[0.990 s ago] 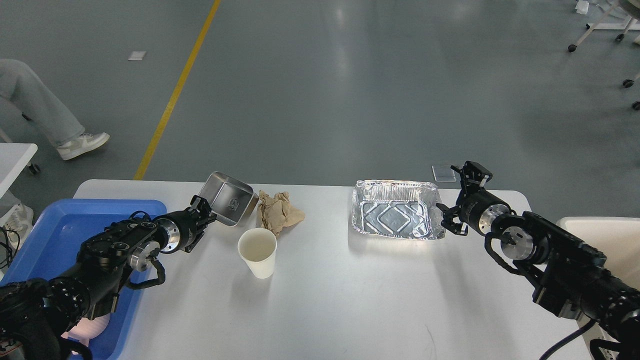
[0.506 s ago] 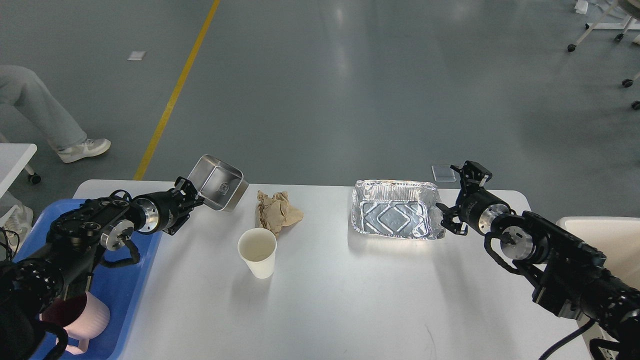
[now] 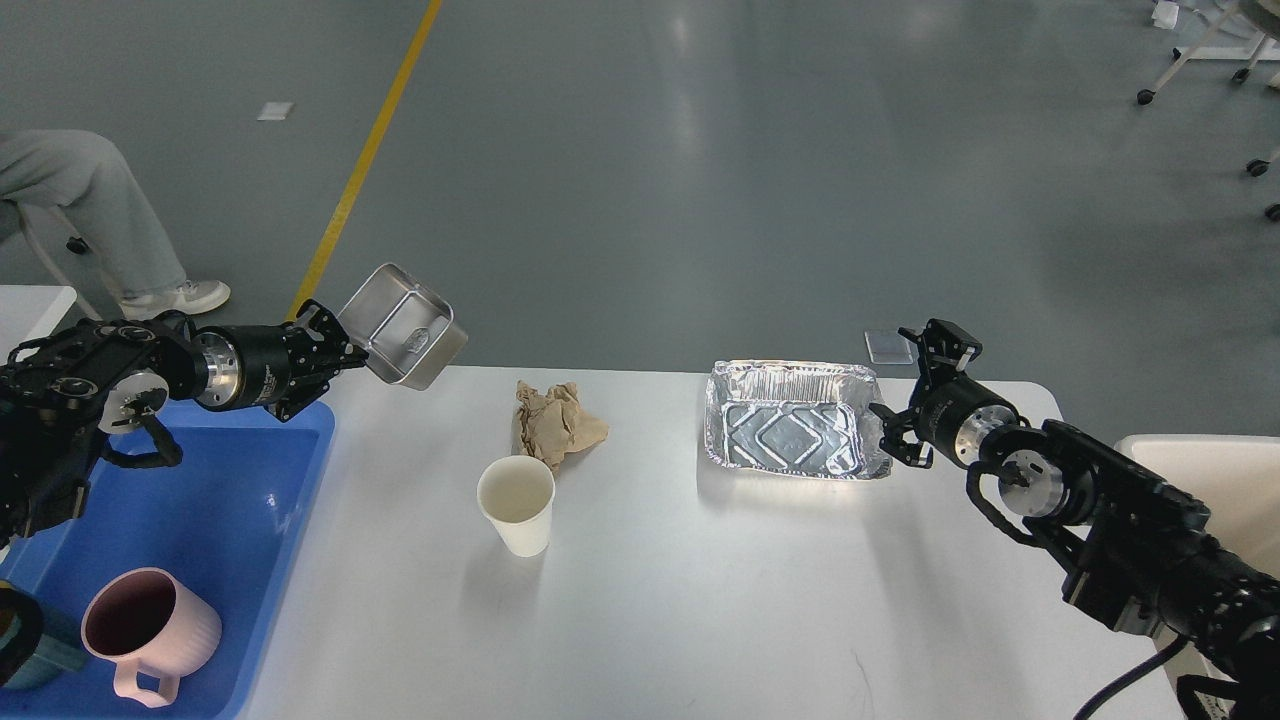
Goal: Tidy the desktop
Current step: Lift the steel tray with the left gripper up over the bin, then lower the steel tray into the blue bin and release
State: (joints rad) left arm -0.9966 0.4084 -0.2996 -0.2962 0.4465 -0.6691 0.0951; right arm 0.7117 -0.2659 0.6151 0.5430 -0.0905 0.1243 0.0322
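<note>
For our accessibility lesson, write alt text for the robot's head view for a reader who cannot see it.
The left hand holds a tilted steel tin above the white desktop, near a blue tray holding a pink mug. A paper cup, crumpled brown paper and a foil tray sit on the desktop; the right hand is at the foil tray's edge.

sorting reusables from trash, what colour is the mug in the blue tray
Pink, a matte dusty pink mug with a handle, standing in the blue tray. The head view shows it at lower left.

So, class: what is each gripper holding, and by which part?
Left gripper holds the steel tin by its rim, lifted. Right gripper holds nothing, open beside the foil tray's right rim.
</note>
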